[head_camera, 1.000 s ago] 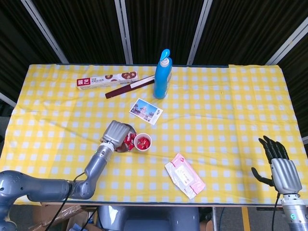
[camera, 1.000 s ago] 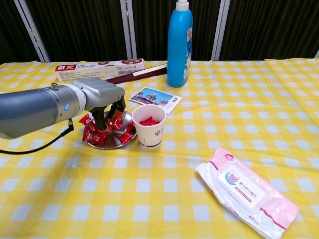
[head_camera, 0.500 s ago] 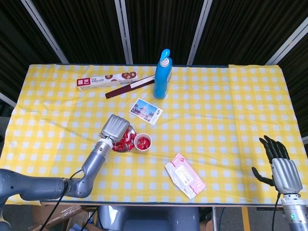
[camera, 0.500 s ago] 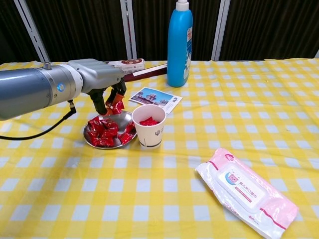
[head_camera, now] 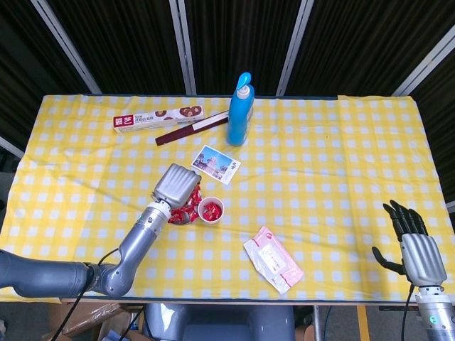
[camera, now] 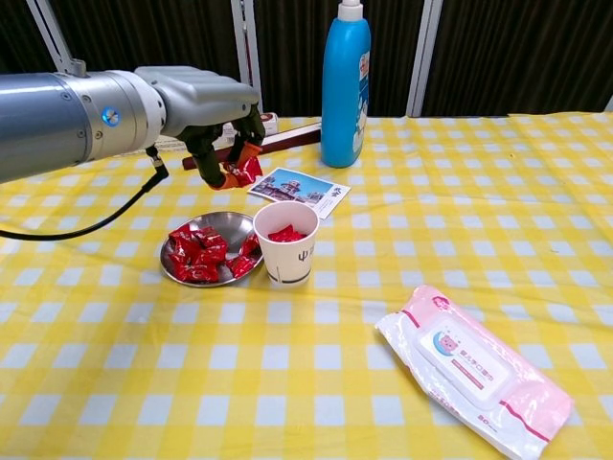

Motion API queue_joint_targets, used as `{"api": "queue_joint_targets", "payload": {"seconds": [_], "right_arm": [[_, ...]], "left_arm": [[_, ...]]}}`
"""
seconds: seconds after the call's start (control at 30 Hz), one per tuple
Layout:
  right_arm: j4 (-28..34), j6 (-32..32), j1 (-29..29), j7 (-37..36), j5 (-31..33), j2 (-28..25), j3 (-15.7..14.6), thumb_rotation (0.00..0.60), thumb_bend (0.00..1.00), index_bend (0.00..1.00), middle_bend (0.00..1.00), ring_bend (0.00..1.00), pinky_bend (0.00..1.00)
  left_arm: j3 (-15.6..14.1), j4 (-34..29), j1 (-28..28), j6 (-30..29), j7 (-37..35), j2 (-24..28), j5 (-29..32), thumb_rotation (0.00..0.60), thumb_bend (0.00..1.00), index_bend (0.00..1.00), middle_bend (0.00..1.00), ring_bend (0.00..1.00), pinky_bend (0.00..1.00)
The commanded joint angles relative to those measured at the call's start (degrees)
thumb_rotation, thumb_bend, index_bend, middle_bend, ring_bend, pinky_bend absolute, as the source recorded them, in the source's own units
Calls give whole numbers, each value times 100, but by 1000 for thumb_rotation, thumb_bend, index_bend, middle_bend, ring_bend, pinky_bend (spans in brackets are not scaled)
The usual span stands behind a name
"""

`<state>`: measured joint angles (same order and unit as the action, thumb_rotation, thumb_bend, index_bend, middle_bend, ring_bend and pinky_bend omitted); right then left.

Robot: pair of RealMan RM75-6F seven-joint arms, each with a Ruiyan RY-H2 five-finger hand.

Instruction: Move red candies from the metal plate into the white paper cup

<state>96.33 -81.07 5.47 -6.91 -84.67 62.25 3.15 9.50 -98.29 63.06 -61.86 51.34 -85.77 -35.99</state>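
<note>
Left hand lifted clear of plate, red candy pinched, moving toward cup.

Since a second ago the left hand has risen from the metal plate and now holds one red candy between its fingers at upper left of the chest view, above the plate and short of the white paper cup; release over the cup likely follows. The cup already contains candy; more remains on the plate. Right hand: fingers apart, holding nothing, lower right. Box lettering is too small to read.

blue bottle upright | postcard | wipes pack | biscuit box
</note>
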Motion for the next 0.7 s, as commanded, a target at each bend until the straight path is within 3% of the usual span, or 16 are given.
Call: {"api": "queue_joint_targets", "payload": {"seconds": [0.03,0.43,0.7], "right_arm": [[0,-3,0,-3,-1,-2,2,600,388,0,0,0,0],[3,-4,0,-41,-16,-16,2,600,388,0,0,0,0],[10,-9,-2,-76,-33,-29,-2,600,388,0,0,0,0]], "left_arm": [[-25,-69,52,12,36,-65,-50,600,453,618,671,858,911],[-131,-28,223,33,195,-452,-1,600,452,601,653,858,910],[-176,77,277,27,252,-591,73,600,392,529,559,858,910]]}}
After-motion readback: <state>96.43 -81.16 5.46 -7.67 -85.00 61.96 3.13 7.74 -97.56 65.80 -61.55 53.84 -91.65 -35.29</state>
